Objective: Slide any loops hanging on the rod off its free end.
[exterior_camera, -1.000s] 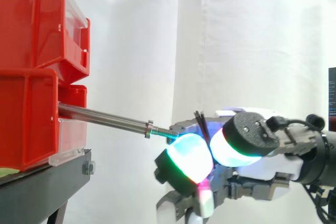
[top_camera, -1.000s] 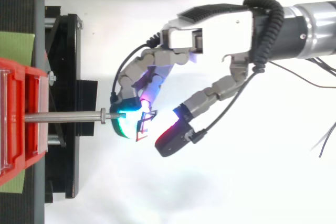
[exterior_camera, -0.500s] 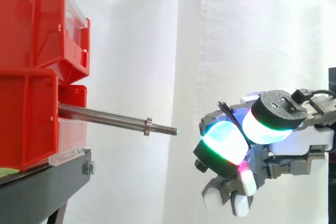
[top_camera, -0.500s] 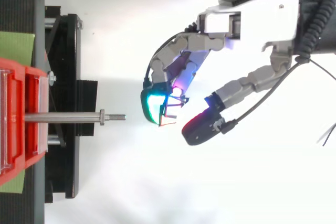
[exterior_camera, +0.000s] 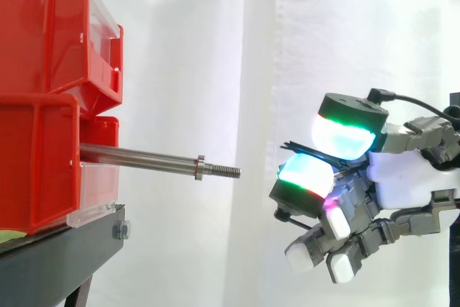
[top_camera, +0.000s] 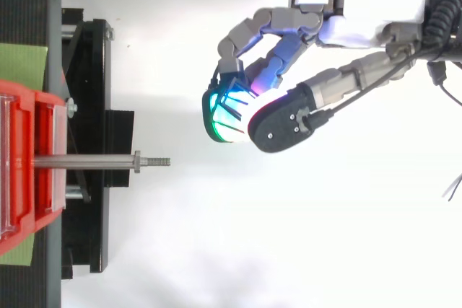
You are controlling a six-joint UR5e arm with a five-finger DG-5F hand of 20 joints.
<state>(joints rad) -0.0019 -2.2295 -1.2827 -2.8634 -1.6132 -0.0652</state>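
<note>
Red plastic bins (exterior_camera: 43,106) stacked at the left carry a plain steel rod (exterior_camera: 136,154) that juts rightward, ending in a collar nut and a threaded tip (exterior_camera: 224,171); nothing hangs on it. Well apart to the right, the robot hand (exterior_camera: 402,177) presses thumb and finger pads together on what looks like a thin dark loop (exterior_camera: 300,148), its other fingers curled beneath. The loop is clear of the free end, so I judge the step is to carry it away with a firm pinch, so no strand snags the threads, then release. The bins sit on a black metal stand (exterior_camera: 65,249); a white curtain (exterior_camera: 215,48) backs everything.
</note>
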